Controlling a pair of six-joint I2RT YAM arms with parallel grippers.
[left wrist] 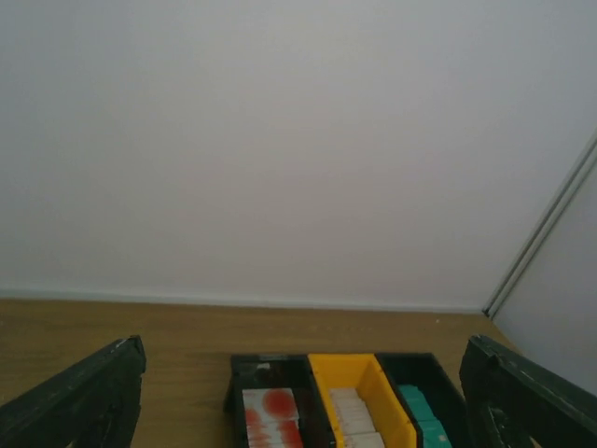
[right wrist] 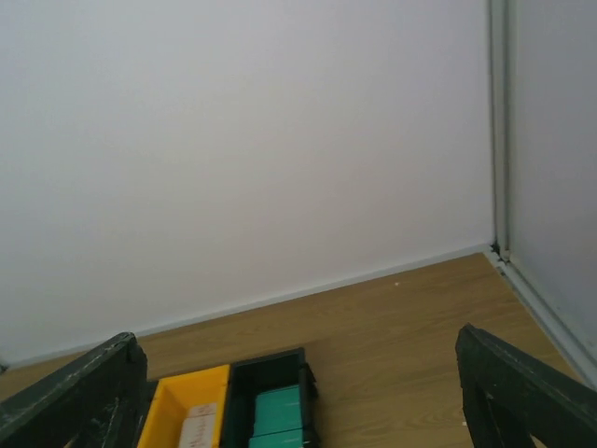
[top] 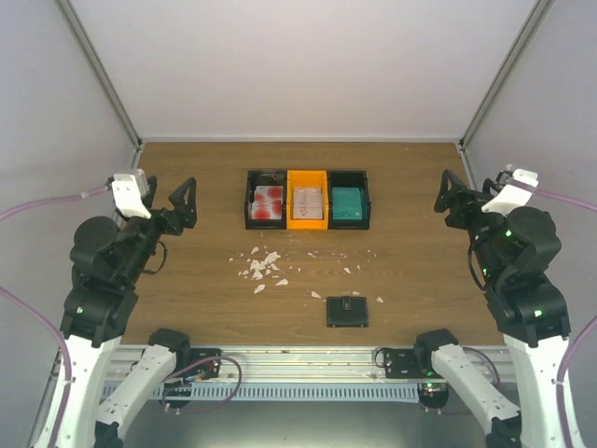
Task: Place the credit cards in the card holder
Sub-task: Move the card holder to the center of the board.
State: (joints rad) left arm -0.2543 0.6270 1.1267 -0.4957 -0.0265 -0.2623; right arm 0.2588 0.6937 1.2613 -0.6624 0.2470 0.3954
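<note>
Three bins stand in a row at mid table. The left black bin (top: pixel 266 198) holds red-and-white credit cards (top: pixel 269 201), the orange bin (top: pixel 307 198) pale ones (top: pixel 308 200), the right black bin (top: pixel 349 198) teal ones (top: pixel 347 202). The black card holder (top: pixel 347 311) lies shut near the front edge. My left gripper (top: pixel 177 203) hovers open at the far left, my right gripper (top: pixel 452 199) open at the far right, both empty. In the left wrist view its fingers (left wrist: pixel 89 397) frame all three bins; in the right wrist view the fingers (right wrist: pixel 522 392) frame the teal cards (right wrist: pixel 278 411).
Small white scraps (top: pixel 261 266) lie scattered between the bins and the card holder, with a few more (top: pixel 345 271) to the right. White walls enclose the table on three sides, with metal posts in the back corners.
</note>
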